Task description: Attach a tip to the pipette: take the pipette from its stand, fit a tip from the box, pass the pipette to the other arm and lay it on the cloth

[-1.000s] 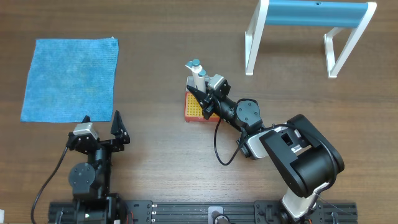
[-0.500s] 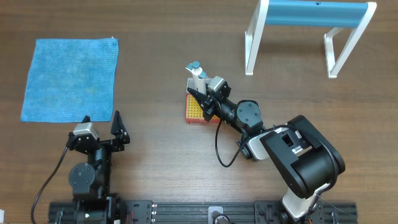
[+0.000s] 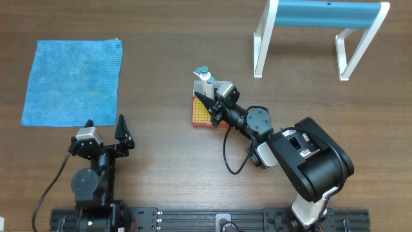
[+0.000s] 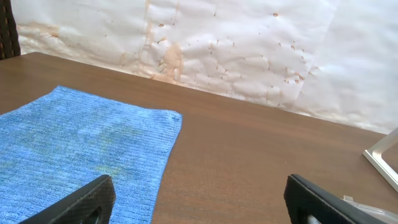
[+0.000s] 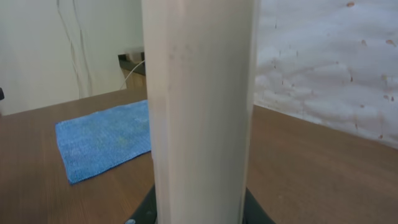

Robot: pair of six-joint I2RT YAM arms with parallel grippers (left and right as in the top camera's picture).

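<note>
**White pipette pinched by the right pincer beside the orange tip box**

The pipette [image 3: 204,78] is held between the fingers of the right pincer [image 3: 208,96], which is closed on its pale body. In the top view it is seen upright, with its blue-grey cap uppermost, at the far edge of the tip box [image 3: 200,113]. Its lower end is hidden by the pincer, so it cannot be told whether it touches the box. The stand [image 3: 322,14], white-legged with a blue bar, is seen well apart at the far right of the wooden counter [image 3: 161,58].

In the right wrist view the pipette [image 5: 202,112] is shown as a broad white column rising from the right pincer [image 5: 202,214], with a dark finger on each side of its base. Beyond it the blue cloth [image 5: 102,146] is seen flat on the counter.

The left pincer [image 3: 103,132] is seen in the top view near its own base, just short of the near edge of the cloth [image 3: 72,82], and well apart from the pipette. In the left wrist view the left pincer [image 4: 199,205] is shown spread wide with nothing between its fingers. A corner of the cloth [image 4: 74,149] lies ahead of one finger, and a white leg of the stand [image 4: 382,158] is caught at the edge.
</note>
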